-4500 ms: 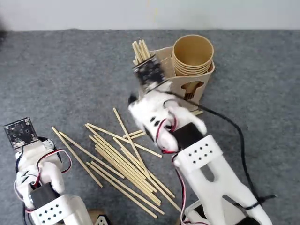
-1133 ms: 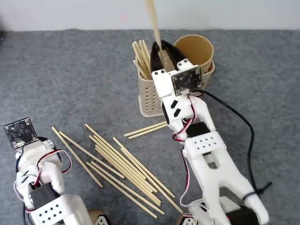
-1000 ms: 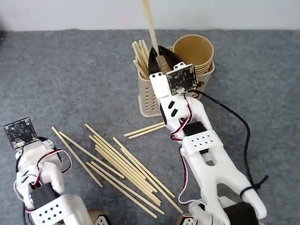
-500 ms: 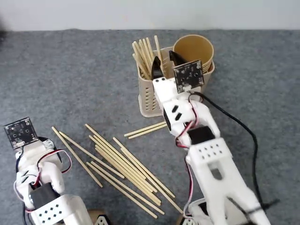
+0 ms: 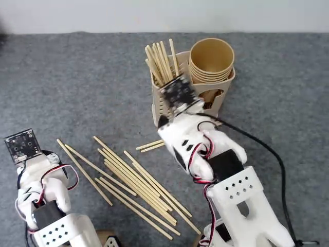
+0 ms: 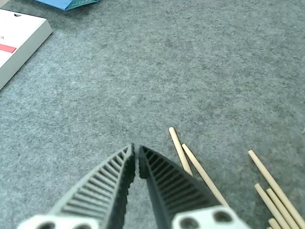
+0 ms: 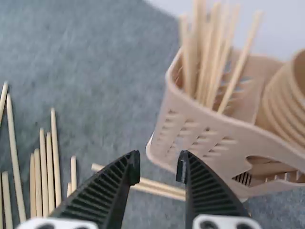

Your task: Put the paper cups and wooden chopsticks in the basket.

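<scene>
From the high view, the basket [image 5: 220, 103] stands at the far side of the desk [image 5: 77, 77]. It holds the stacked paper cups [image 5: 211, 59] in one compartment and a sheaf of upright chopsticks [image 5: 162, 59] in the other. The right arm [image 5: 205, 149] is just in front of it. Loose chopsticks [image 5: 136, 182] lie scattered between the arms, and a separate pair [image 5: 150, 146] lies near the basket's foot.

In the left wrist view, the left end effector [image 6: 137, 152] is closed on nothing, just beside two stick ends. A white box [image 6: 19, 40] and a blue sheet [image 6: 66, 4] lie at the desk's edge.

In the right wrist view, the right end effector [image 7: 157, 164] hangs open and empty above that pair. Because the pair lies so near the basket, a grasp there could nudge the basket or catch only one stick. The leaning sheaf could also be knocked.

The desk is covered in grey felt-like fabric, and a pale wall [image 5: 164, 15] runs behind it.
</scene>
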Controlling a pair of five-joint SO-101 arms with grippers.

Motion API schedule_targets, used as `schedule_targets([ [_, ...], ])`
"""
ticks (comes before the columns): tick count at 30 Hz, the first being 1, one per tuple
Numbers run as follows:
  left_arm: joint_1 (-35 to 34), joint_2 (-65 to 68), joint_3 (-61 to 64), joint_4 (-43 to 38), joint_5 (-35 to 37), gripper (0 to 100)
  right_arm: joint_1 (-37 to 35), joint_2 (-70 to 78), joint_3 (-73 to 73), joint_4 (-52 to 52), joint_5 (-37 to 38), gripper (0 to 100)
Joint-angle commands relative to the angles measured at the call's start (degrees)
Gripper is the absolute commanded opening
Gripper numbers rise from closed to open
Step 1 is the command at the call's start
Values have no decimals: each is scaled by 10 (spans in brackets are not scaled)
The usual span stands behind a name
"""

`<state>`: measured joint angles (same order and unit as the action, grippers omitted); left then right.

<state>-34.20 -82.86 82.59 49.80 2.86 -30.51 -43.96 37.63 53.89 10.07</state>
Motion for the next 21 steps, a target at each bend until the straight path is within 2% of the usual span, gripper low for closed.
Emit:
schedule_targets([
  [1, 4, -7, -22, -14, 2, 13, -6, 23, -36, 34, 34, 147],
  [7, 4, -7, -22, -14, 2, 13, -6, 111, -36, 88, 96, 149],
  [15, 4, -7, -22, -14, 2, 13, -22, 250, -39, 69, 229, 156],
  [21, 4, -7, -22, -14, 2, 13, -24, 320, -40, 6, 311, 288],
])
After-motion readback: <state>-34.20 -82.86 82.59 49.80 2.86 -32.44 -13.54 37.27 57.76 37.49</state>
